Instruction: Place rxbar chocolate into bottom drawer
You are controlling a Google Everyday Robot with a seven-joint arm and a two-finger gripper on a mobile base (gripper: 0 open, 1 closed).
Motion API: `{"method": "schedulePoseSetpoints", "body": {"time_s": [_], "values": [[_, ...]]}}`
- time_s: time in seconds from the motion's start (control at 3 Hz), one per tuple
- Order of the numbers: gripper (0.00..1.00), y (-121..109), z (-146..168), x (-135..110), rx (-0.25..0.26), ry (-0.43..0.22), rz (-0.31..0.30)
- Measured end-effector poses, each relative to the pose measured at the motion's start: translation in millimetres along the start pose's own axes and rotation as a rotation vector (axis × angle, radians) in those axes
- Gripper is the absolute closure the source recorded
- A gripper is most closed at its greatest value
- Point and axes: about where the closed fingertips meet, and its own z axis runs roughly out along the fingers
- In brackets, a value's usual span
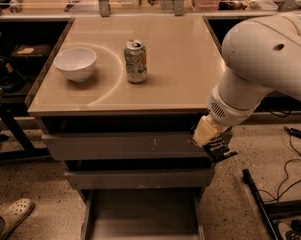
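Below the front edge of the desk [185, 69]: the bottom drawer [140, 219] stands pulled out, lowest of three.
Gripper [219, 148]: hangs just under the front right corner, fingers pinching a dark flat piece, seemingly the rxbar chocolate [226, 154].
Handling: likely light, fairly stiff, slick wrapper; best held across its flat faces.
Farther back: soda can [135, 61] mid-desk, white bowl [75, 63] near the left edge.
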Motion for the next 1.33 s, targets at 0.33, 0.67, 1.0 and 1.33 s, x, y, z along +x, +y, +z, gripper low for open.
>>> {"method": "schedulePoseSetpoints", "body": {"time_s": [0.33,0.67,1.0,1.33], "values": [[1.0,3,4,5,-0.004,0.017,0.017],[1.0,44,24,18,-0.072,0.018,0.057],[1.0,96,67,29,-0.17,0.044,0.058],[1.0,138,106,37,-0.26,0.085,0.046]]}}
